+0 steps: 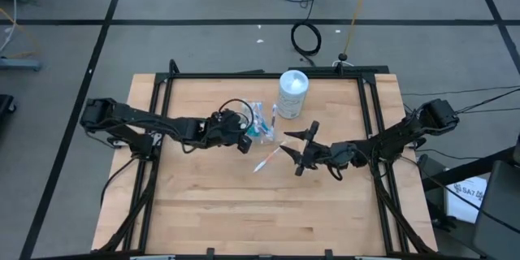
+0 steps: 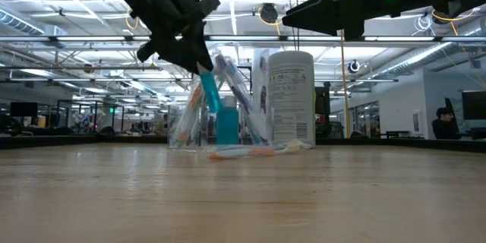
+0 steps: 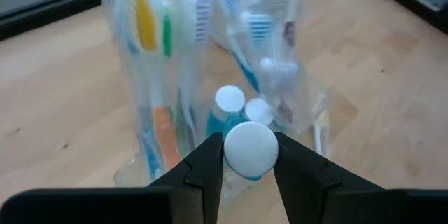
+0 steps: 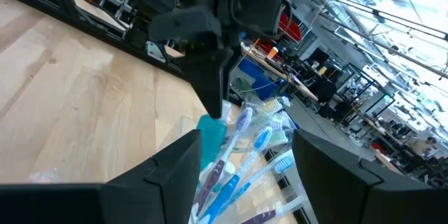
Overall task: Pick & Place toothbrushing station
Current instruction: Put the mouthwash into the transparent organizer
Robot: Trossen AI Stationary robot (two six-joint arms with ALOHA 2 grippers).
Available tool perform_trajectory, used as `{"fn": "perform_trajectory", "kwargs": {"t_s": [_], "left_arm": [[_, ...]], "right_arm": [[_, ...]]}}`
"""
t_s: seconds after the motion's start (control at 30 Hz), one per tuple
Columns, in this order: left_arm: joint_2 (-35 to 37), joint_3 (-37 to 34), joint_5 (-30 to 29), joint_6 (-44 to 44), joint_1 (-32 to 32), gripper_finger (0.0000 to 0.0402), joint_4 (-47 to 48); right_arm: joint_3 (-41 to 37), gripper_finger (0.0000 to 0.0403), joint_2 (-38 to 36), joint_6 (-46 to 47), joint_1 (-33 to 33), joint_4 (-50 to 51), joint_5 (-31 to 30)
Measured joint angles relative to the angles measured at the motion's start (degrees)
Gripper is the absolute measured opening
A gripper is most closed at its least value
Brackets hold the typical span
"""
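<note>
Because the left end effector (image 3: 248, 164) is clenched on a small blue tube (image 3: 250, 150) just below its white cap, the tube hangs slanted over the clear plastic cup (image 2: 220, 133), with its lower end pointing down into the cup's mouth. I judge that it is held this way so it can be lowered in beside the things already standing there. In the left wrist view two more white caps show inside the cup, so two tubes (image 3: 238, 105) seem to stand in it already. Around them, wrapped toothbrushes (image 3: 150, 35) lean upright against the cup's wall, heads up; blue, white, orange and green parts are visible.

The cup stands on the wooden surface (image 1: 244, 211), just beside the white canister (image 1: 293, 93), on the side toward the left arm. One toothbrush (image 1: 266, 161) lies flat on the surface near the cup, outside it, so this one is probably not yet put away.

The right end effector (image 1: 305, 148) hovers above the surface near the canister, on the right arm's side. Its fingers stand wide apart, released, and hold nothing. It points toward the cup and the lying toothbrush.
</note>
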State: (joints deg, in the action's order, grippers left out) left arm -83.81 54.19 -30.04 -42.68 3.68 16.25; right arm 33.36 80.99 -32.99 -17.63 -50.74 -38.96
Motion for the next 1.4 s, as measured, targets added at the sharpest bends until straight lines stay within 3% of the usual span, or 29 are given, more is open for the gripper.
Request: {"fn": "perform_trajectory", "kwargs": {"t_s": [0.27, 0.73, 0.97, 1.4], "left_arm": [[-0.22, 0.00, 0.19, -1.00, -1.25, 0.0117, -0.42], [-2.40, 0.00, 6.69, -0.50, -4.03, 0.0117, -1.31], [-3.39, -0.09, 8.57, 6.19, -4.60, 0.0118, -3.36], [-4.98, -0.02, 10.44, 8.93, -6.68, 0.0118, -2.67]], "right_arm": [[0.00, 0.0219, 0.00, 0.81, 0.47, 0.04, 0.00], [-0.02, 0.0219, 0.00, 0.83, 0.79, 0.17, 0.02], [-0.04, 0.0219, 0.00, 0.83, 0.79, 0.56, 0.04], [-0.04, 0.0219, 0.00, 0.83, 0.79, 0.87, 0.04]]}}
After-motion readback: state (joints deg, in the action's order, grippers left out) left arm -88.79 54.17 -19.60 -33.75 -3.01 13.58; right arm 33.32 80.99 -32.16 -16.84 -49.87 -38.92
